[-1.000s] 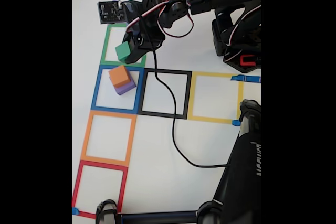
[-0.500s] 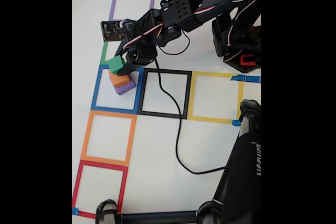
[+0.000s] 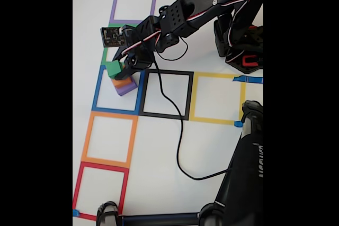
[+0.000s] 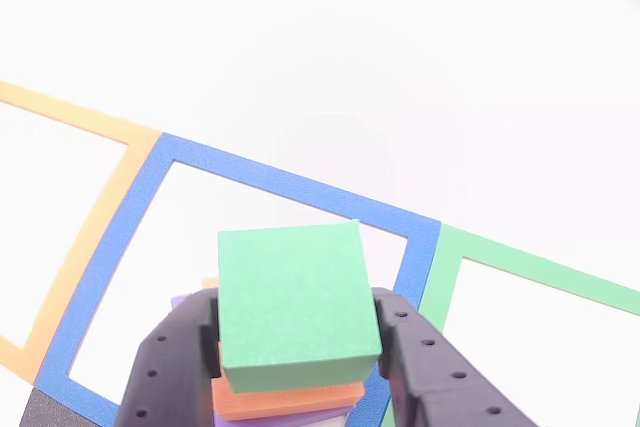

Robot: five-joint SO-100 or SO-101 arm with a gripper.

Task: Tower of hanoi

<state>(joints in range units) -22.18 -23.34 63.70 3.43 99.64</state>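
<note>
We see the green block (image 4: 298, 305) at lower centre of the other view as matt, faintly grainy, foam-like; its faces show no shine. The orange block (image 4: 290, 400) beneath it has the same dull finish, and so does the purple block (image 3: 127, 89) in the fixed view. The gripper (image 4: 300, 367) fingers (image 4: 165, 367) look like black moulded plastic, slightly satin, with small round holes. The table (image 4: 350, 57) surface is white, smooth and evenly matt. The blue tape square (image 4: 290, 192) looks flat and low-sheen. In the fixed view, the cable (image 3: 177, 130) at centre looks like smooth black rubber or plastic.
</note>
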